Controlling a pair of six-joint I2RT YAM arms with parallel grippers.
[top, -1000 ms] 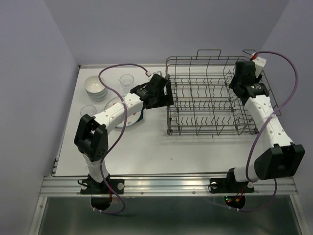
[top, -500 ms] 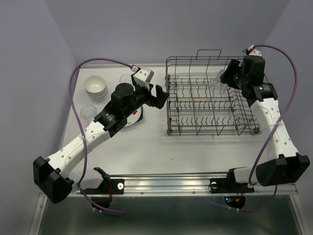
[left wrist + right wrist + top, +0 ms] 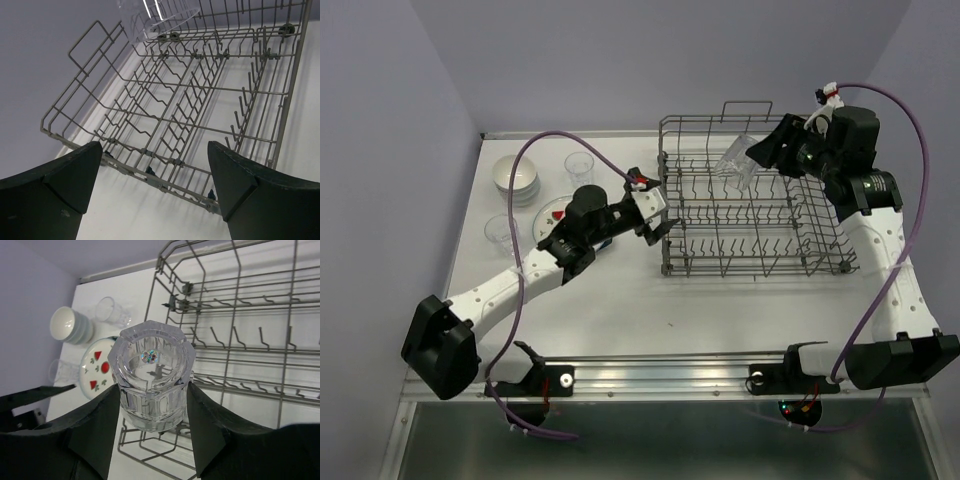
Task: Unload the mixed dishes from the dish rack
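My right gripper is shut on a clear glass tumbler and holds it tilted in the air above the back of the grey wire dish rack. In the right wrist view the tumbler sits base-up between both fingers. My left gripper is open and empty, just outside the rack's left edge; its wrist view looks into the rack with the held tumbler at the top. The strawberry plate lies on the table, partly under my left arm. The teal plate is hidden.
Stacked white bowls stand at the back left, with one tumbler beside them and another nearer the left edge. The right wrist view shows the bowls and plate too. Walls close the back and sides.
My right gripper has lifted the tumbler out of the rack's right side and carried it left, above the rack. My left arm has turned and raised its gripper, which has stayed by the rack's left edge.
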